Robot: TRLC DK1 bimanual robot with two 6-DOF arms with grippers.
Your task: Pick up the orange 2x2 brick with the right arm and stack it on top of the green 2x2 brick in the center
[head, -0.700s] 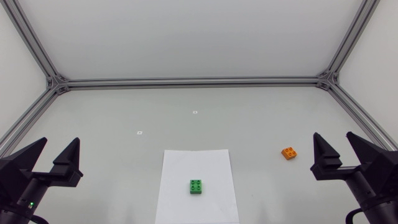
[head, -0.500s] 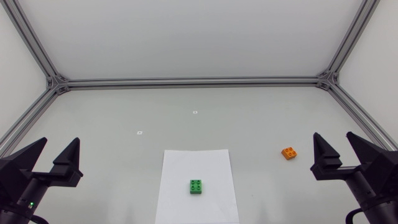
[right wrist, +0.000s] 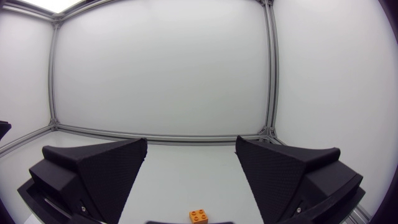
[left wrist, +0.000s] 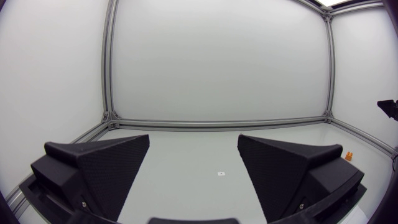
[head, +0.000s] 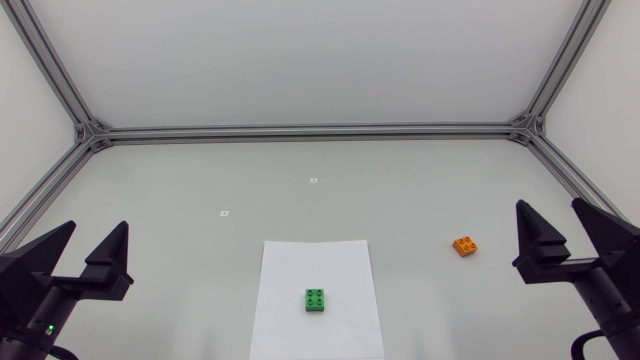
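Observation:
The orange 2x2 brick point(head: 464, 245) lies on the table right of the middle, studs up. It shows small between my right gripper's open fingers in the right wrist view point(right wrist: 199, 216), and far off beside my left gripper's finger in the left wrist view point(left wrist: 349, 156). The green 2x2 brick point(head: 316, 300) sits on a white paper sheet point(head: 316, 262) at the front centre. My right gripper point(head: 566, 225) stands open to the right of the orange brick, apart from it. My left gripper point(head: 90, 242) stands open at the front left, holding nothing.
An aluminium frame rail point(head: 310, 131) runs along the table's far edge, with side rails point(head: 570, 175) slanting toward the front. Two small white markers point(head: 313, 181) point(head: 225, 213) lie on the table behind the sheet.
My right gripper has shifted a little to the right, away from the orange brick. The left arm and both bricks have not moved.

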